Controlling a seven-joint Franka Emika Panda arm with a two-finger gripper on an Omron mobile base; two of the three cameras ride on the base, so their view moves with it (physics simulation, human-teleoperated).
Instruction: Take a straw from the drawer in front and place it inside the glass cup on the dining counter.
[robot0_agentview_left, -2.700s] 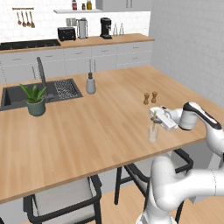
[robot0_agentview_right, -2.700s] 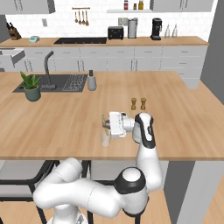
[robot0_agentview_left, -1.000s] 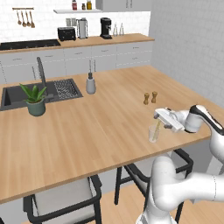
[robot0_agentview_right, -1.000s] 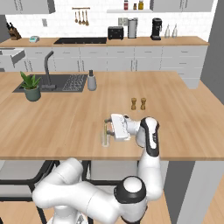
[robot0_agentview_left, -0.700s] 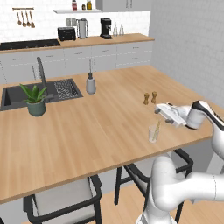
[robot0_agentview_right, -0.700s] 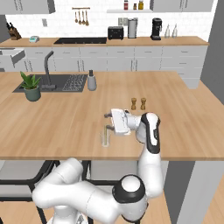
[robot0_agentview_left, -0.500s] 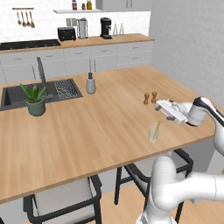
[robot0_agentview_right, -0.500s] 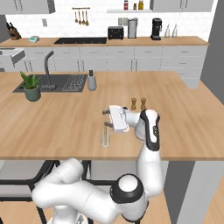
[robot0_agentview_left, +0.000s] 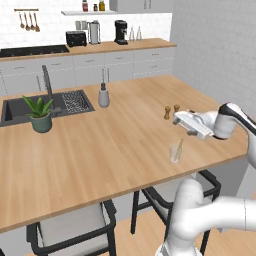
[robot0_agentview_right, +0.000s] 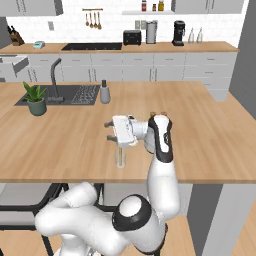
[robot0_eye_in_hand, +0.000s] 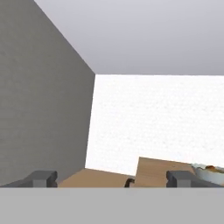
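1. The hand (robot0_agentview_left: 181, 118) has lifted up and back from the glass cup (robot0_agentview_left: 175, 152) over the last couple of seconds; a moment ago it hung right over the rim, and now it sits above and behind it, clear of the glass.
2. Its jaws stand wide apart and carry nothing. In the hand view the two dark tips sit far out to either side, with just wall and a distant desk edge between them.
3. The straw (robot0_agentview_left: 178, 148) is in the glass cup, leaning against the side with its top poking above the rim. From the right base view, the glass cup (robot0_agentview_right: 120, 157) stands just below the hand (robot0_agentview_right: 109, 131), near the front edge of the dining desk (robot0_agentview_left: 90, 150).
4. My read: the drop is made, the straw has stayed put while the arm pulled off, and the task looks as good as finished. All that seems left is to retreat without clipping the glass.
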